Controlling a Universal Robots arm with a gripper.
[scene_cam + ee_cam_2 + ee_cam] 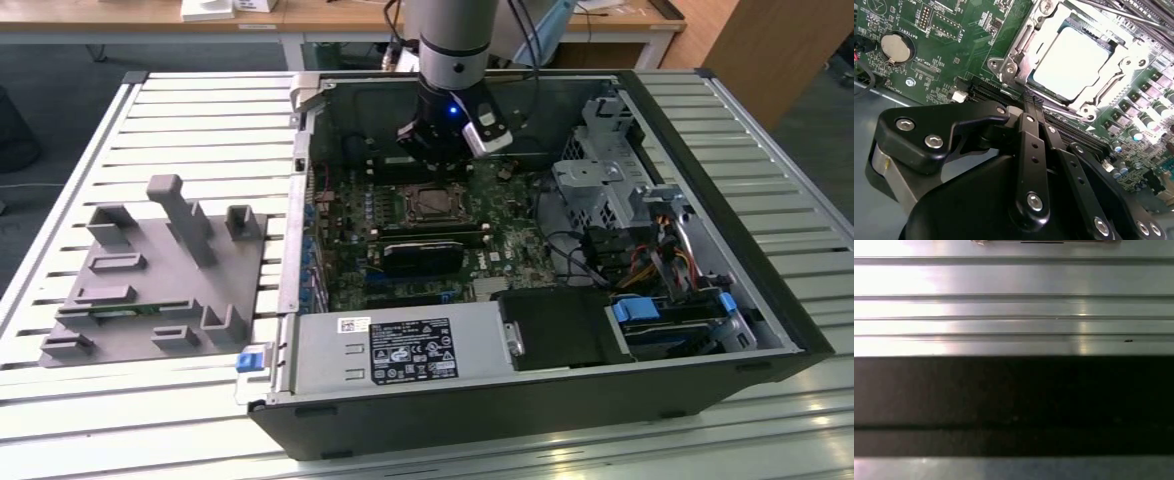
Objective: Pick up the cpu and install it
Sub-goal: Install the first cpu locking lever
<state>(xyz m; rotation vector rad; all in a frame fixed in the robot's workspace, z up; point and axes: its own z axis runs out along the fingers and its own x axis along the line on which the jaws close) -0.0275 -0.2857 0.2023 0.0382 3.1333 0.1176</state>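
Since the cpu already sits in its socket, step: placement looks done and the work is at the release/check end of the install, not the pick-up.
cpu (1074, 62): lies flat inside the socket frame (1019, 45), upper right of the second wrist view. The silver top is level and nothing is touching it. In the exterior view it is the square at the centre of the motherboard (430, 203).
end effector (1031, 100): fingers are brought together with nothing between them, so clenched and empty. The tips are just short of the socket's near edge, apart from the cpu. In the exterior view it hangs above the board, upper centre of the frame (434, 155).
socket frame: metal surround and lever hardware sit around the chip. I cannot tell whether it is latched.
motherboard (954, 40): coin cell (896, 46) is upper left of the second wrist view, well clear of the work.
case (747, 300): lies open on the slatted surface (200, 100).
grey tray (147, 290): left of frame in the exterior view, well apart from the arm.
next move calls for (judgement): confirm the chip is fully seated and square. Any motion near the socket has to stay vertical and clear of the frame and the nearby slots.
risk: a sideways nudge from the clenched tips could catch the frame or shift the chip.
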